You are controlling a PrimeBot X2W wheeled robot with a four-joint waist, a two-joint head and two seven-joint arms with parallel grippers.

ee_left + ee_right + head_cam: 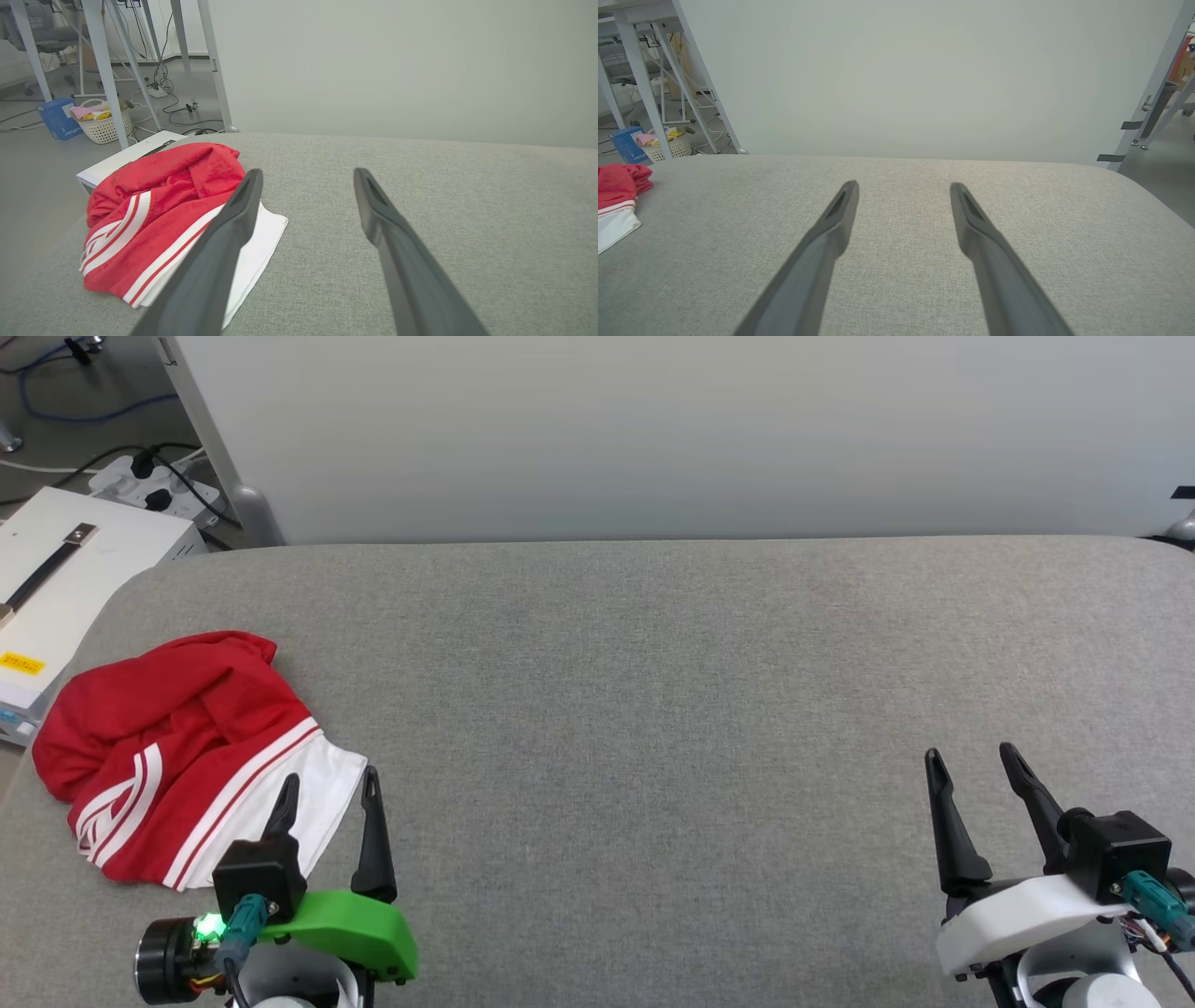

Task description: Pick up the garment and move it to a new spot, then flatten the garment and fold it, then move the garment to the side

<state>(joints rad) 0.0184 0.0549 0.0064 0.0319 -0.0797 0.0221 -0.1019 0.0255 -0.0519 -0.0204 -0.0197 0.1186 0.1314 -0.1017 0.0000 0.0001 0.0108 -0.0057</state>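
The garment (pixel 177 747) lies crumpled in a heap at the left end of the grey padded table (pixel 653 709), red with a white sleeve and striped trim; its print is hidden. In the left wrist view the garment (pixel 159 214) sits just left of the fingers, and it also shows at the far left of the right wrist view as a red and white edge (pixel 616 200). My left gripper (pixel 329 784) is open at the garment's near right edge, one finger over the white sleeve. My right gripper (pixel 973 758) is open and empty far to the right.
A white box (pixel 65 588) stands beside the table's left end, with a power strip and cables (pixel 159 485) on the floor behind it. A pale wall panel (pixel 653 429) rises behind the table. A laundry basket (pixel 100 123) and metal frame legs stand on the floor.
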